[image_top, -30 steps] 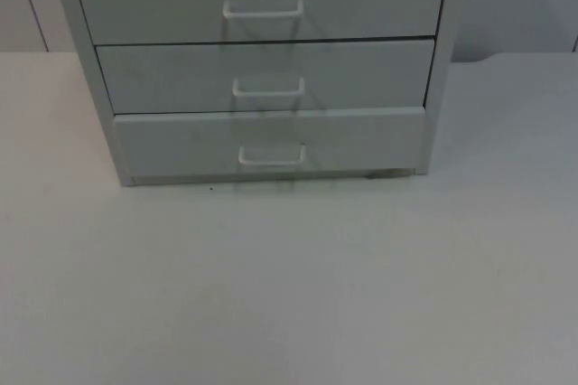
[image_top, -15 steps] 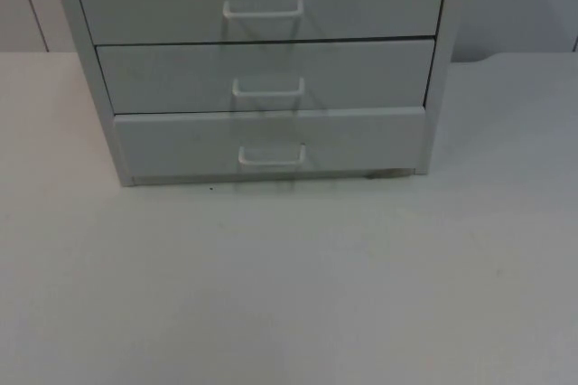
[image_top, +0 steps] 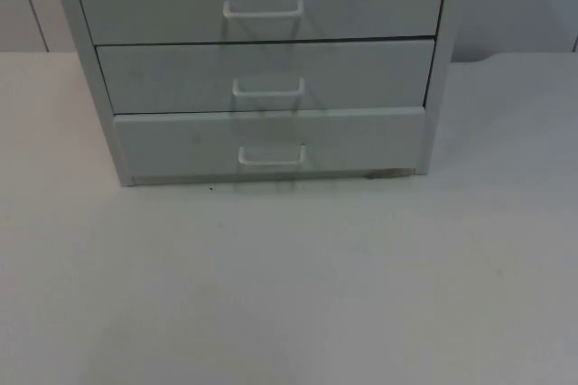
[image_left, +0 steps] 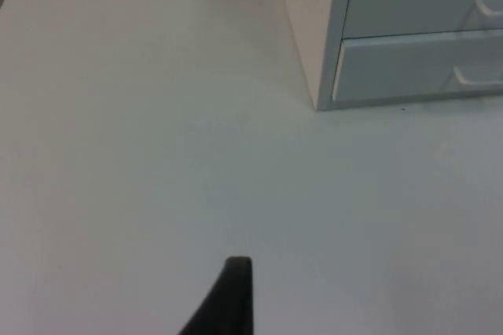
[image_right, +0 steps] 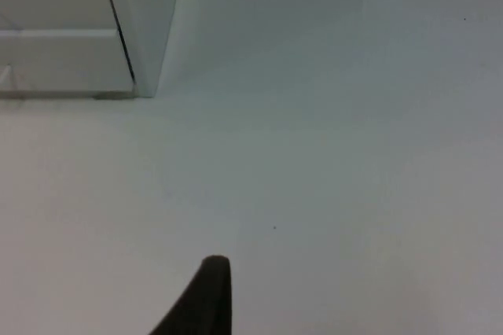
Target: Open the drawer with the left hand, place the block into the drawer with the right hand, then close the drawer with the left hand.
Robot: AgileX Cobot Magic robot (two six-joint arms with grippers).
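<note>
Grey drawer cabinet (image_top: 262, 69) on white table (image_top: 289, 286), all three drawers shut

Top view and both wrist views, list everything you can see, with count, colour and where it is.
drawer cabinet: one, pale grey, at the back of the table.
drawers: three showing, pale grey, stacked, all closed.
handles: three, white, one centred on each drawer front.
table: one, white, in front of and beside the cabinet.
left gripper: one black fingertip, over the table left of the cabinet, waiting.
right gripper: one black fingertip, over the table right of the cabinet, waiting.
</note>
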